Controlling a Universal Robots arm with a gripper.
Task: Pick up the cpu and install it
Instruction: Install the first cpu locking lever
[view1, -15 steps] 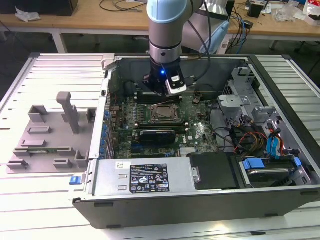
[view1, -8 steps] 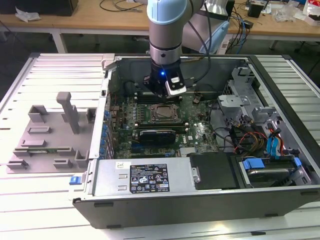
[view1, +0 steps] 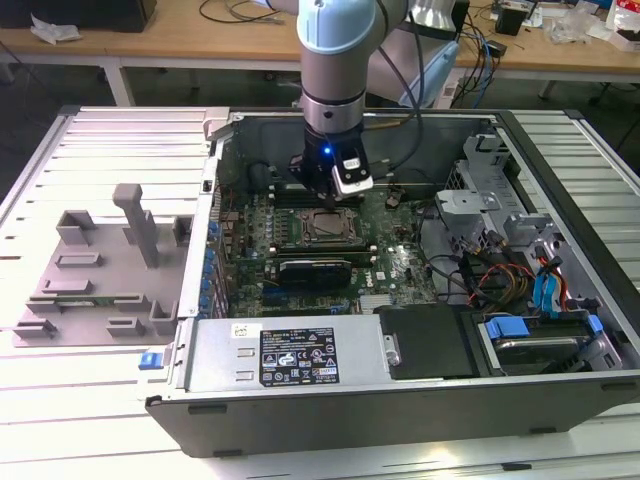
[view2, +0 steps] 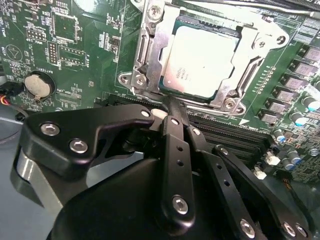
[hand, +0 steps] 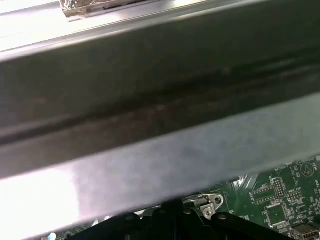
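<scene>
Already seated in its socket frame (view2: 150, 55), the cpu (view2: 202, 60) lies just beyond the gripper (view2: 170, 102), its fingers together, holding nothing.

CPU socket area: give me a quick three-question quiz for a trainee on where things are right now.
1. True or false: the cpu lies outside the computer case.
2. The end effector is nearest to: A the socket frame; B the drive bay; C the power supply.
3. Fill in: the grey fixture lies on the exterior view's ___ of the case.
Key: 1 false; 2 A; 3 left.
</scene>
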